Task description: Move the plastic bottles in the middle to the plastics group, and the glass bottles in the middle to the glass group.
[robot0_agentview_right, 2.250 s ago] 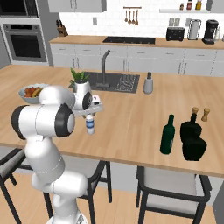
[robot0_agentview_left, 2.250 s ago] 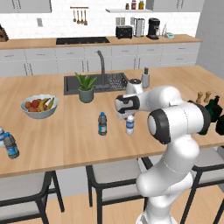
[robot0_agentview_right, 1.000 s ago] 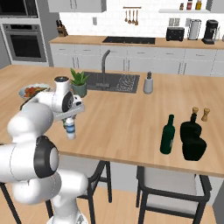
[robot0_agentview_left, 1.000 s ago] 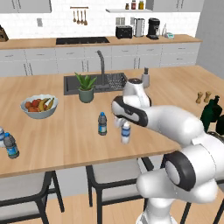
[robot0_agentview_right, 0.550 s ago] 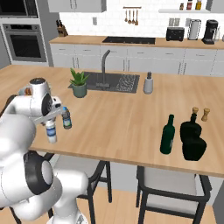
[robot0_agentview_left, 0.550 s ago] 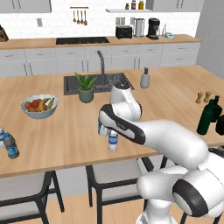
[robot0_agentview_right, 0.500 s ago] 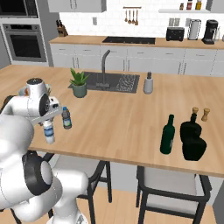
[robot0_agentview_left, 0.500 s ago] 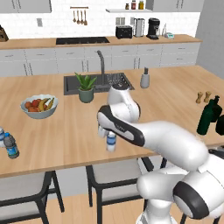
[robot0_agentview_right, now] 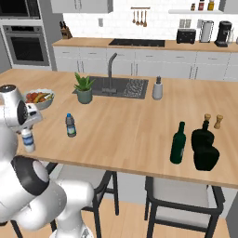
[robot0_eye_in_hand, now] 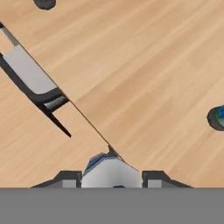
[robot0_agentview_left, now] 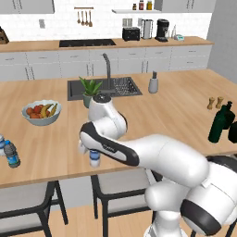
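The arm has swung well across to the left since a couple of seconds back, carrying the small clear plastic water bottle with the white cap (robot0_agentview_left: 94, 158) away from the middle of the wooden bench (robot0_agentview_left: 176, 104) and out to the near edge. The claw (robot0_agentview_left: 90, 150) is clamped around that bottle, finger tips (robot0_eye_in_hand: 69, 179) on either side of its white cap in the hand view. In the right base view the bottle (robot0_agentview_right: 28, 140) hangs upright at the bench's front edge.

The darker-capped blue-label water bottle (robot0_agentview_right: 70, 125) stands alone on the bench, near the carried one, in front of the potted green plant (robot0_agentview_right: 84, 89). Far left, the cluster of small blue-label plastic bottles (robot0_agentview_left: 10, 152) sits at the bench's end, apart from the claw. The tall slim dark green glass bottle (robot0_agentview_right: 177, 143) stands over on the right, just beside the squat near-black glass bottles (robot0_agentview_right: 205, 145).
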Robot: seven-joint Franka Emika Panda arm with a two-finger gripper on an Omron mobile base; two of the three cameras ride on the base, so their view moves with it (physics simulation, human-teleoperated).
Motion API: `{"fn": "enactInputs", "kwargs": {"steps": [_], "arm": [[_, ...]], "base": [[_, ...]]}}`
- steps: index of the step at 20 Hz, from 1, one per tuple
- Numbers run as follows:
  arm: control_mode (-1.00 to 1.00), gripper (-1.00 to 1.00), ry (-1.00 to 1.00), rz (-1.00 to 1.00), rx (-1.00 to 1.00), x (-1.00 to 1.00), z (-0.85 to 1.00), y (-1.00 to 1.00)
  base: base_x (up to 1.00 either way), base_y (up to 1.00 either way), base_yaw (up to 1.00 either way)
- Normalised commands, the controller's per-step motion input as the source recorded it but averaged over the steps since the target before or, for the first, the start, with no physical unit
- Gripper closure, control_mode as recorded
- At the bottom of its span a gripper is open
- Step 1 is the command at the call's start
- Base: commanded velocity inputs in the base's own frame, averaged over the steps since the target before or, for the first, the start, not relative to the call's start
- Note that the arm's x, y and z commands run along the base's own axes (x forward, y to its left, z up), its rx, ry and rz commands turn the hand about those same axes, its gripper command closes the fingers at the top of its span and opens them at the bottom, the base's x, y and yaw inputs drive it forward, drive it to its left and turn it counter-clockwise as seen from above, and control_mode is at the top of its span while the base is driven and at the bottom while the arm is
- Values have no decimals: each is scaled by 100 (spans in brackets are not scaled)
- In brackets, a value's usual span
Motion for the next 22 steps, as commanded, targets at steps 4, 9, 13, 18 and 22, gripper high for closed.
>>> {"fn": "enactInputs", "kwargs": {"steps": [4, 9, 13, 18, 22], "arm": [[-100, 100, 0, 2, 0, 0, 15, 88], [-100, 100, 0, 6, 4, 11, 12, 72], [-100, 100, 0, 6, 6, 15, 8, 50], [-100, 100, -1, 5, 6, 11, 0, 47], [-100, 100, -5, 1, 1, 16, -10, 50]], "base": [[0, 0, 0], [0, 0, 0], [0, 0, 0], [0, 0, 0], [0, 0, 0]]}}
